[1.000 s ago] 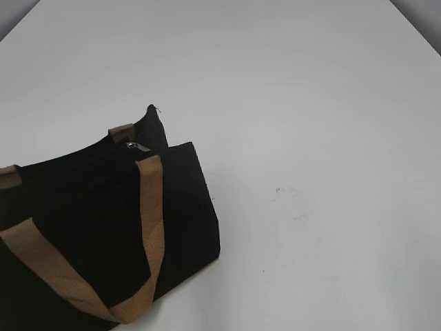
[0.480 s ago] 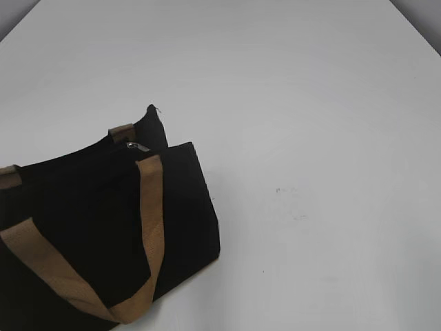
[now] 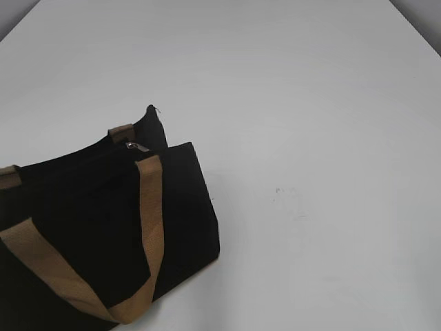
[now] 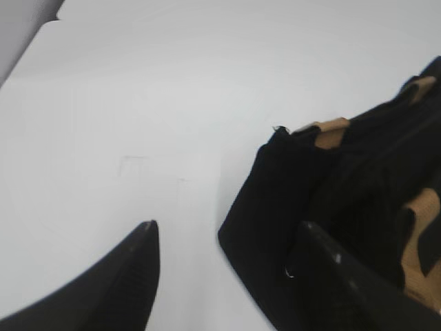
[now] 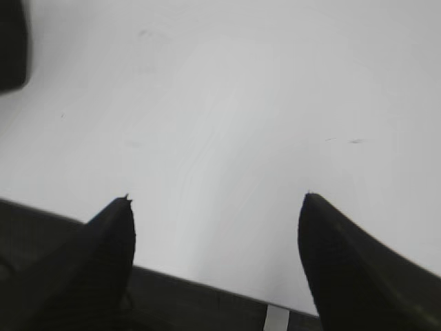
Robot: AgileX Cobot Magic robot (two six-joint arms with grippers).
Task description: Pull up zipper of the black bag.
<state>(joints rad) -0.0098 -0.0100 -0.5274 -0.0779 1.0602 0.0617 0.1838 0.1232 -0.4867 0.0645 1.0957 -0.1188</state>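
Observation:
The black bag (image 3: 89,221) lies at the lower left of the exterior view, with tan webbing handles (image 3: 150,207). The zipper's small silvery pull tab (image 3: 136,146) shows at the right end of the bag's top edge. Neither gripper shows in the exterior view. In the left wrist view the bag (image 4: 344,200) fills the right side. My left gripper (image 4: 227,227) is open and empty; its right finger is over the bag's end, its left finger over bare table. My right gripper (image 5: 215,198) is open and empty above the table near its front edge.
The white table (image 3: 303,117) spreads behind and to the right of the bag. Its front edge (image 5: 207,288) shows in the right wrist view, with a dark bag corner (image 5: 12,41) at the upper left.

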